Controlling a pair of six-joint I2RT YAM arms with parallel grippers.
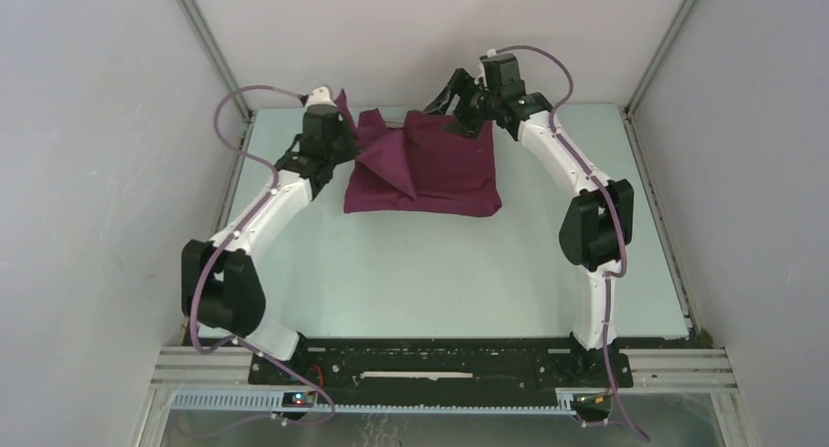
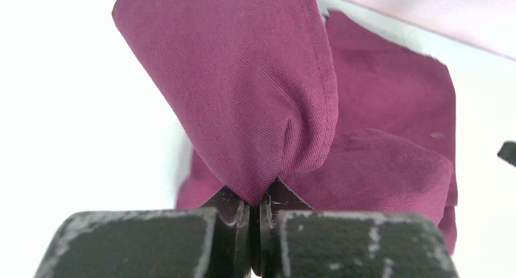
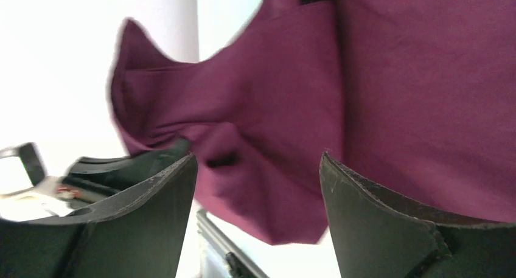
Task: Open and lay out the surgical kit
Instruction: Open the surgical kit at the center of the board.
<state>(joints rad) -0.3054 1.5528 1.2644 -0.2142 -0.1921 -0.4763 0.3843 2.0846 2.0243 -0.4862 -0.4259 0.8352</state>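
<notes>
Maroon cloth wrap [image 1: 430, 173] folded | left tool [image 2: 255, 199] clamped on its raised flap | right tool [image 3: 258, 162] spread open, empty

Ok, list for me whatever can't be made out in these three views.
- Contents of the cloth wrap: hidden in every view, as the folded cloth covers them.
- Fingertips of the left gripper, top view: hidden behind its own wrist and the raised flap it pinches.
- Right wrist view: blurred. Cloth fills only part of the frame beyond the open right gripper, and its right side is cut off.
- Left wrist view: background washed out white, no detail.
</notes>
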